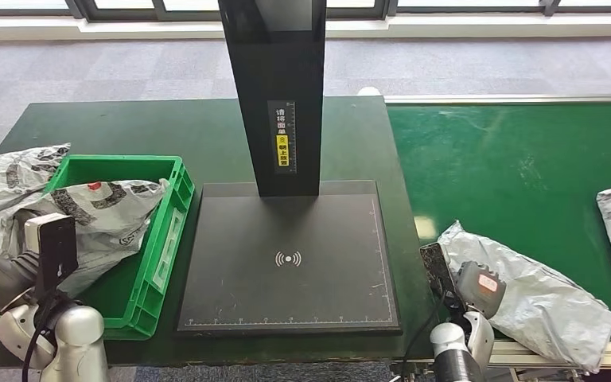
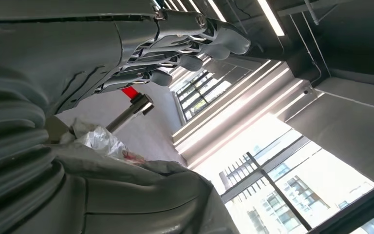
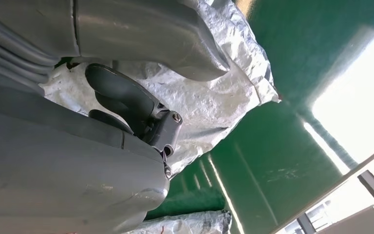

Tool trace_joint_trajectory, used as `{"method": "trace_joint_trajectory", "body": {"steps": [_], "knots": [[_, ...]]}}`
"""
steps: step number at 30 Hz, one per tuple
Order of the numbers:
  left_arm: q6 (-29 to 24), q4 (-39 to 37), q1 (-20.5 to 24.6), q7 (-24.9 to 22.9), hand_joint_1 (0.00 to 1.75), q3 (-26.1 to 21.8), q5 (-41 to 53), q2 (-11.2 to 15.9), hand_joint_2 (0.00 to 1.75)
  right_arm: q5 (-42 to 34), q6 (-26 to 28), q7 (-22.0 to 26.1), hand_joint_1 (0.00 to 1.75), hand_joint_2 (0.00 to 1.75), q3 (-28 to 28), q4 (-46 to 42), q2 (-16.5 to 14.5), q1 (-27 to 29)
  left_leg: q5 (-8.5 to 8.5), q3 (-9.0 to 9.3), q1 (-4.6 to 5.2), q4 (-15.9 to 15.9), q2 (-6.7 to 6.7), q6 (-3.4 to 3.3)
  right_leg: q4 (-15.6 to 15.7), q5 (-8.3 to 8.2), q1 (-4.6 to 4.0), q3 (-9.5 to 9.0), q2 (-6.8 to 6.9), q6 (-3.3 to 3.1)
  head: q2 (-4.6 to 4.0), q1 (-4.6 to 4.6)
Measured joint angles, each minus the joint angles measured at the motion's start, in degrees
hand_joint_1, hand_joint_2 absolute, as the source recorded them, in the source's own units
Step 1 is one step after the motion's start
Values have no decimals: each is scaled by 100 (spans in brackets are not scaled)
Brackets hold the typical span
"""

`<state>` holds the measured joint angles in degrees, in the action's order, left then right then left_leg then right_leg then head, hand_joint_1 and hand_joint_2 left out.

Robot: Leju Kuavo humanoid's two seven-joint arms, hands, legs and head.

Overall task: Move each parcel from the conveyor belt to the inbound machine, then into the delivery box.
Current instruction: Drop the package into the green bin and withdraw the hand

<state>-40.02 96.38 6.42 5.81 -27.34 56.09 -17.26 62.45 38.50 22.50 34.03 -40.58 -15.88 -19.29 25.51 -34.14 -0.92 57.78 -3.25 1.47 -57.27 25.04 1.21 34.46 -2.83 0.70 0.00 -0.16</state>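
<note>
Inside green crate (image 1: 177, 208), grey parcels (image 1: 103, 215); right hand (image 3: 126, 105) grasps belt parcel (image 1: 541, 298).

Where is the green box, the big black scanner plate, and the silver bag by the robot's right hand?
green box (image 1: 177, 191), head view, on its right-hand rim.
black scanner plate (image 1: 286, 286), head view, on its bare flat top below the wireless symbol.
silver bag (image 1: 549, 306), head view, on its crinkled middle, lying on the green belt.
</note>
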Motion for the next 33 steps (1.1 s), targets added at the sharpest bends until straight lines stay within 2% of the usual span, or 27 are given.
{"method": "trace_joint_trajectory", "body": {"steps": [3, 6, 23, 24, 25, 27, 28, 29, 33], "knots": [[0, 13, -17, 557, 0, -80, -595, 1, 0, -99, 23, -53, 175, 0, -11, -24, -5, 27, 0, 1, 0, 0, 0, 0, 0, 0, 0, 0, -1, 0, 0, -1], [0, 17, -35, 710, 0, -170, -697, 1, 0, -202, 51, -90, 175, 0, -44, -45, -3, 67, 0, 2, 0, 0, 0, 0, 0, 0, 0, 1, -1, 0, 0, -2], [0, 39, -45, 403, 0, -227, -444, 1, 0, -255, 22, -338, 175, 0, -78, -482, -3, 367, 0, 2, 0, 0, 1, 0, 0, 0, 0, 1, -1, 0, 0, -1], [0, 45, -45, 430, 0, -227, -488, 1, 0, -180, 36, -396, 159, 0, -79, -511, -3, 380, 0, 2, 0, 0, 1, 0, 0, 0, 0, 1, -1, 0, 0, -1], [0, 57, -46, 485, 0, -227, -571, 1, 0, -54, 58, -476, 121, 0, -79, -553, -4, 397, 0, 2, 0, 0, 1, 0, 0, 0, 0, 1, -1, 0, 0, -1], [0, 98, -52, 708, 0, -226, -887, 1, 87, 340, 107, -646, 34, 0, -79, -716, -16, 456, 0, 1, 0, 0, 1, 0, 0, 0, 0, 1, -1, 0, 0, -1], [0, 116, -56, 914, 0, -216, -1173, 1, 131, 552, 121, -663, 6, 0, -76, -869, -36, 499, 0, 2, 1, 0, 1, 0, 1, 0, 1, 2, -1, 0, 0, -1], [0, 124, -65, 1203, 0, -180, -1589, 1, 175, 708, 130, -603, 0, 0, -66, -1077, -69, 544, 0, 2, 1, 0, 1, 0, 1, 0, 1, 4, -1, 0, 0, -2], [32, 64, -155, 2411, 0, 451, -3408, 20, 175, 765, 150, -100, 0, 0, -15, -1944, -209, 626, 0, 1, 2, 1, -1, -1, 4, 0, 2, 4, -1, 1, 0, -1]]}}
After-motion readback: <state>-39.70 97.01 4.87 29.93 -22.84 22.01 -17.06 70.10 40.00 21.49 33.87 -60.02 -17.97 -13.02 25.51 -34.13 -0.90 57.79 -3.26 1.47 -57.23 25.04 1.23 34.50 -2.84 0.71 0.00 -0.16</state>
